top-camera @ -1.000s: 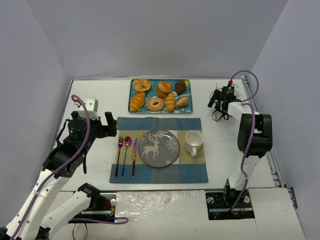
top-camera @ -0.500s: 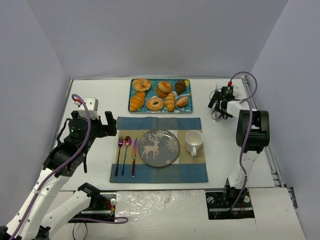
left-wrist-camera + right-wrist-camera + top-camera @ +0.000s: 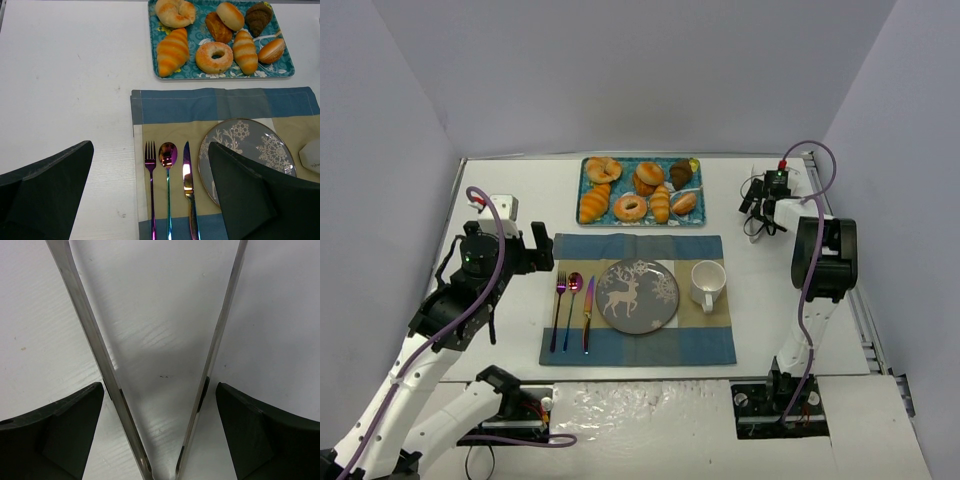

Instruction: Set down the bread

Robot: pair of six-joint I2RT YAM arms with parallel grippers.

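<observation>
Right claw (image 3: 159, 390) first: its two dark fingers stand wide apart over white tabletop, and two steel strips (image 3: 80, 305) run between them in a V that narrows toward the camera. The left strip lies against the left finger's inner edge, and the right strip sits just beside the right finger. Whether the fingers press on the strips I cannot tell. From above, this claw hangs near the table's far right corner, to the right of the tray and not touching it. Left claw (image 3: 150, 144) is spread wide with nothing in it, hovering over the left part of the table beside the mat's left edge.

Plain pale grey-lilac walls (image 3: 620, 70) close the room in at the back, left and right. The table (image 3: 500, 180) is matt white, with faint grain in the wrist views, and a shiny crinkled patch (image 3: 640, 400) lies at its near edge between the arm bases.

A blue-and-tan checked mat (image 3: 700, 345) lies in the middle. Just beyond it, a teal patterned tray (image 3: 225, 75) holds the pastries. A grey plate (image 3: 637, 296) with a white deer and snowflakes sits at the mat's centre. A white mug (image 3: 708, 283) stands to its right, on the mat, with its handle toward the table's near edge.

Ridged rolls (image 3: 595, 203) and a doughnut (image 3: 630, 208) fill the tray's near row. The bread (image 3: 684, 203) lies at the tray's near right corner, right of a ridged roll.

Left of the plate, the knife (image 3: 588, 315), spoon (image 3: 572, 300) and fork (image 3: 558, 310) lie parallel on the mat, with the knife nearest the plate.
</observation>
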